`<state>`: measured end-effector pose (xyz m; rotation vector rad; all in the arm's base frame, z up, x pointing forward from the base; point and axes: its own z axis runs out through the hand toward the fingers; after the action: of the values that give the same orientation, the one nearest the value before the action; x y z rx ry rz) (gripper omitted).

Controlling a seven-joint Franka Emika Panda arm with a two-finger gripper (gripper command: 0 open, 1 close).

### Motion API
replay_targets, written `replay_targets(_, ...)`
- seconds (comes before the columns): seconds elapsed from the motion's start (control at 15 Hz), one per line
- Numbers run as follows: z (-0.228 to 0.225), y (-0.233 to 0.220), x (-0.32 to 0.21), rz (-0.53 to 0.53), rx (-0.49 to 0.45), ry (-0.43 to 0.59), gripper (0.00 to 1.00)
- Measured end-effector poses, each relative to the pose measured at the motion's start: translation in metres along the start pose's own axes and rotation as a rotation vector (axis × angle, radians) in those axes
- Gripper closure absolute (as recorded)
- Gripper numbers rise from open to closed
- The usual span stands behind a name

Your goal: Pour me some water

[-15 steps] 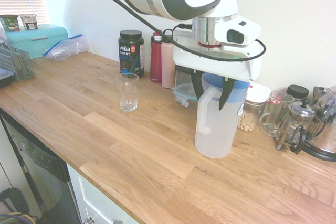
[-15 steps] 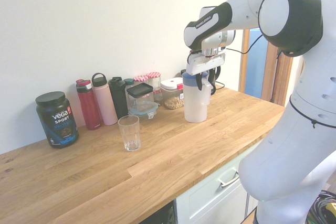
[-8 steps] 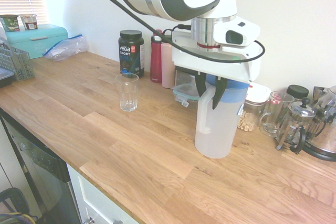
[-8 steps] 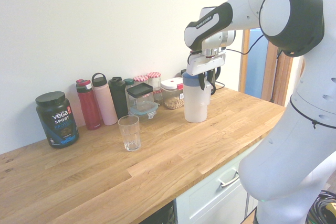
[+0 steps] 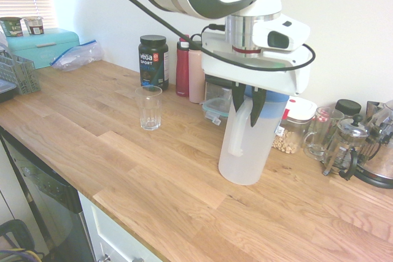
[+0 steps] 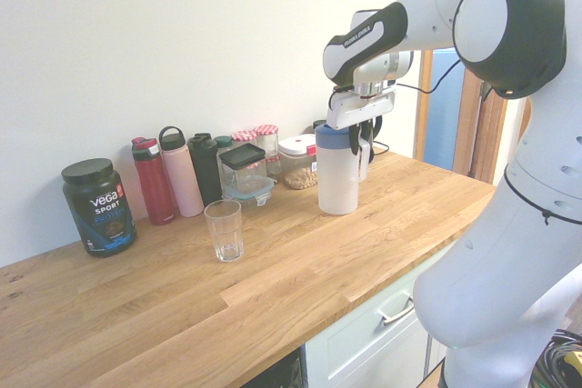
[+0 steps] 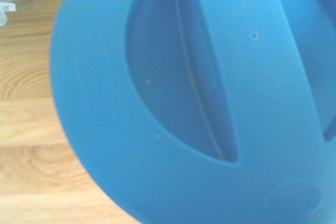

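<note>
A home kitchen: a wooden countertop over white drawers, with drink bottles, a glass, food jars, a French press and a bread bin well away from the fingers.

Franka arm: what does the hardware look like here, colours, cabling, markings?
Glossy white rounded arm with dark grey joint caps; a black cable runs along it and loops round the wrist. White boxy gripper with short black jaws. Black wrist band bears small white lettering, too small to read.
</note>
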<state>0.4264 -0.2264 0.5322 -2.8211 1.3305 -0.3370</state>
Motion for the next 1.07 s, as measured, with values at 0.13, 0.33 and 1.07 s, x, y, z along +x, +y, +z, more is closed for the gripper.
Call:
replay_targets(0.13,-0.032,0.008,-0.008,-0.033,0.030,0.018,1.00)
replay_targets(0.33,-0.080,0.008,-0.031,-0.097,0.059,0.052,1.00)
replay_targets(1.07,-0.137,-0.115,-0.174,-0.727,-0.068,0.102,1.00)
